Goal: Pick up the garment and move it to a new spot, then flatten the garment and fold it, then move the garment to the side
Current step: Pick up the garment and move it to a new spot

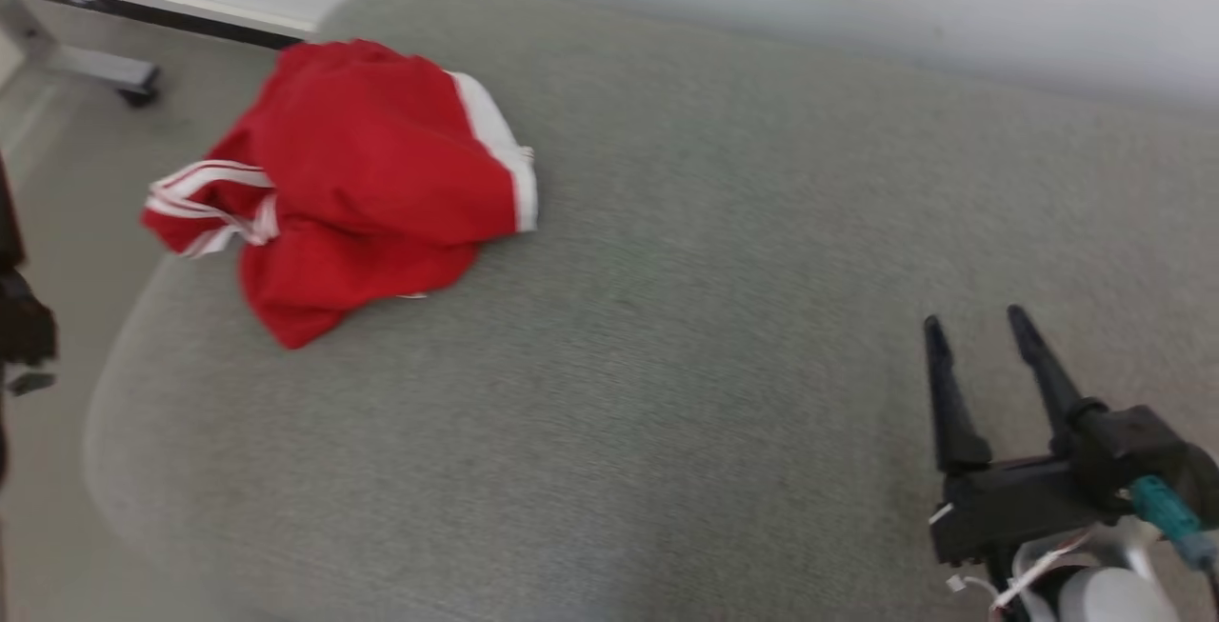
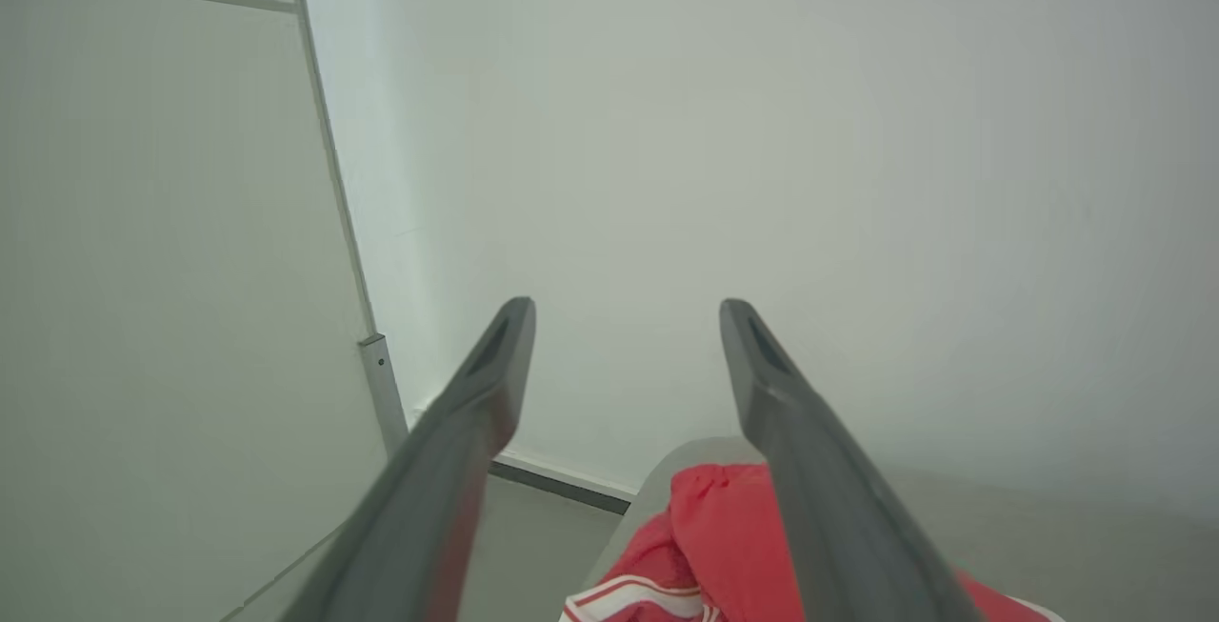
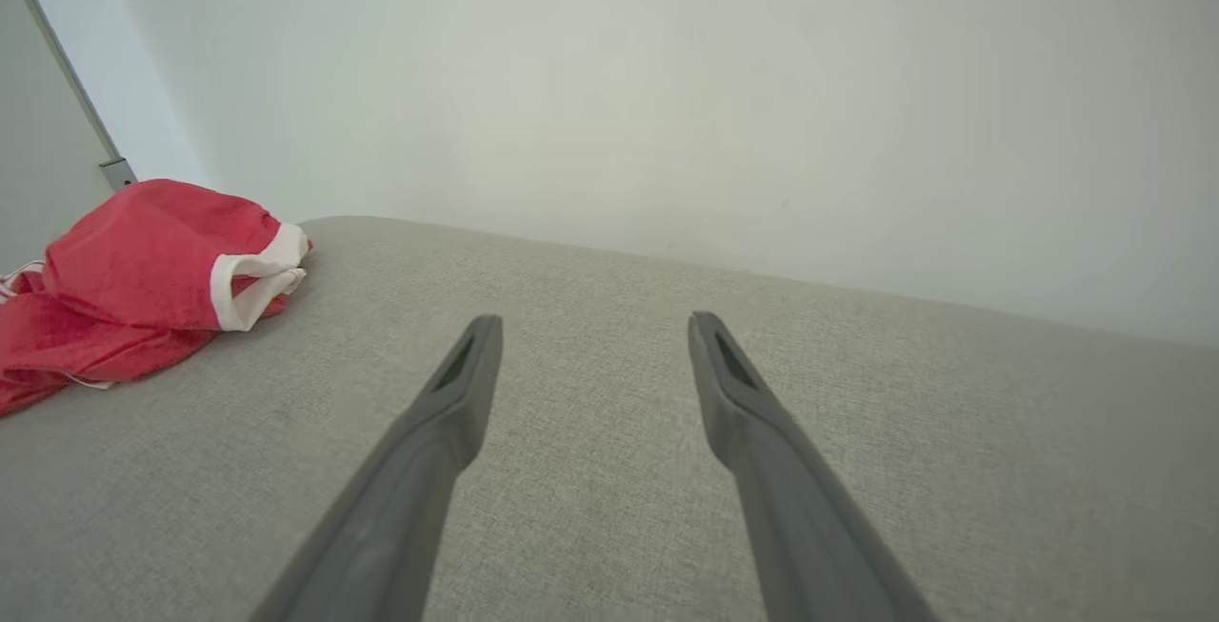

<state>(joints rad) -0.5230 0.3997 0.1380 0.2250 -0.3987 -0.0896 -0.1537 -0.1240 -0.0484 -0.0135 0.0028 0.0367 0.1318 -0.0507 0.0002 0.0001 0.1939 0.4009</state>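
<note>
Lying crumpled at the far left end of the grey cushion (image 1: 724,317), the red garment (image 1: 352,184) with white stripes is well apart from the right gripper (image 1: 974,317), which hovers over the cushion's near right part, fingers spread, empty. The left gripper (image 2: 627,306) points at the pale wall (image 2: 762,127), fingers likewise apart and holding nothing; the garment shows low between them.

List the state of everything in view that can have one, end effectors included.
red garment: crumpled in a heap near the far left corner of the cushion, not flattened, not folded, not held.
left end effector: open, empty, raised, with the garment showing below its fingers.
right end effector: open, empty, over bare cushion, well apart from the garment.
grey cushion: bare apart from the garment.
</note>
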